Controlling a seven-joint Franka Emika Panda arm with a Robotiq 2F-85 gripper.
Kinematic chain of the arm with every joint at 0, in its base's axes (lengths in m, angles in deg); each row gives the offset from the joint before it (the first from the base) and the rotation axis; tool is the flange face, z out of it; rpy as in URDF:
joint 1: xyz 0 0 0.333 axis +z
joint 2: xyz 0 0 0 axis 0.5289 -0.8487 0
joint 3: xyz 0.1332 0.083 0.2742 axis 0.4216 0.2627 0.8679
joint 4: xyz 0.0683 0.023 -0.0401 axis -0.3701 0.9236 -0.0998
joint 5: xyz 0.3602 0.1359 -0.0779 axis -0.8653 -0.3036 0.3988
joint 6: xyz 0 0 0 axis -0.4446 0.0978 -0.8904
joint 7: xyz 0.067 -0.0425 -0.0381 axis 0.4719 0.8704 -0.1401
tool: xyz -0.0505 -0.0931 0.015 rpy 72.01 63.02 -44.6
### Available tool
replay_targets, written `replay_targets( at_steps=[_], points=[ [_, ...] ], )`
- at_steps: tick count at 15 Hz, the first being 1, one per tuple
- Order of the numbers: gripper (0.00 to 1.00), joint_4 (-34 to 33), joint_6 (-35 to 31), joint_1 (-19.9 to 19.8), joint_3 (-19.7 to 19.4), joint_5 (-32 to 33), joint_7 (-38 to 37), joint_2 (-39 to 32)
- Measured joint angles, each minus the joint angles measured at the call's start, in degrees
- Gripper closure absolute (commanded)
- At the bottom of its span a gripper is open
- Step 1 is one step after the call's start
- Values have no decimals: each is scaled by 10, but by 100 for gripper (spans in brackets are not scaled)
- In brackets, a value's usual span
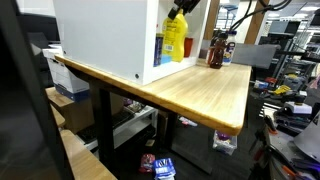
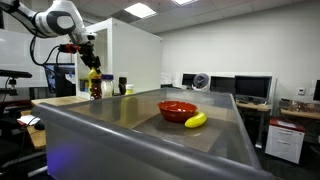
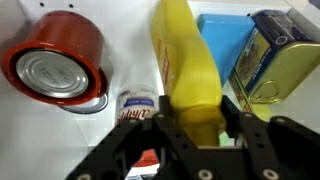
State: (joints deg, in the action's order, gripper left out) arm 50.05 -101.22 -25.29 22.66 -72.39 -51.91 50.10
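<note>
Yellow mustard bottle sits right between my fingers in the wrist view, running from my gripper toward 12 o'clock. My jaws are drawn in about halfway, with a finger pressed against each flank of the bottle's near end, so I have hold of it. Just beside that grip, at 8 o'clock, lies a small jar with a printed label, partly hidden by my finger. Farther out at 10 o'clock is a red mug with a can inside, its silver lid facing me, apart from the bottle. At 2 o'clock a blue box stands close against the bottle, and at 3 o'clock beyond it is a yellow-green tin. In an exterior view the bottle stands upright at the open front of a white cabinet on a wooden table, directly under me at 6 o'clock, with a dark bottle near it on the tabletop.
</note>
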Motion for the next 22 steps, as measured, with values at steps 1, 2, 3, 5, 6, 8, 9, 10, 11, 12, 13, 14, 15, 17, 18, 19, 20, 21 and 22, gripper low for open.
replay_targets(
  at_steps=[1, 2, 3, 5, 6, 8, 9, 10, 11, 12, 13, 14, 15, 17, 18, 19, 20, 21, 22],
  points=[
    [74, 5, 0, -1, -1, 0, -2, 5],
    [74, 12, 0, -3, -2, 0, -4, 13],
    [74, 18, 1, -5, -2, 0, -6, 20],
    [74, 29, 1, -7, -4, 0, -10, 33],
    [74, 34, 1, -8, -5, 0, -14, 41],
    [74, 41, 1, -13, -5, 0, -18, 60],
    [74, 42, 1, -17, -5, 0, -22, 70],
    [74, 44, 1, -22, -5, 0, -28, 81],
    [74, 45, 2, -29, -4, 0, -38, 92],
    [74, 47, 4, -36, -3, 1, -47, 101],
    [74, 49, 6, -44, -2, 1, -57, 111],
    [74, 51, 8, -52, -1, 1, -66, 119],
    [74, 53, 10, -59, 0, 1, -76, 126],
    [74, 56, 22, -69, 5, 1, -104, 136],
    [74, 57, 32, -74, 9, 1, -123, 140],
    [74, 57, 43, -81, 14, 1, -140, 144],
    [74, 57, 54, -88, 19, 1, -155, 147],
    [74, 58, 66, -96, 24, 1, -171, 150],
    [74, 60, 78, -106, 31, 3, -188, 153]
  ],
)
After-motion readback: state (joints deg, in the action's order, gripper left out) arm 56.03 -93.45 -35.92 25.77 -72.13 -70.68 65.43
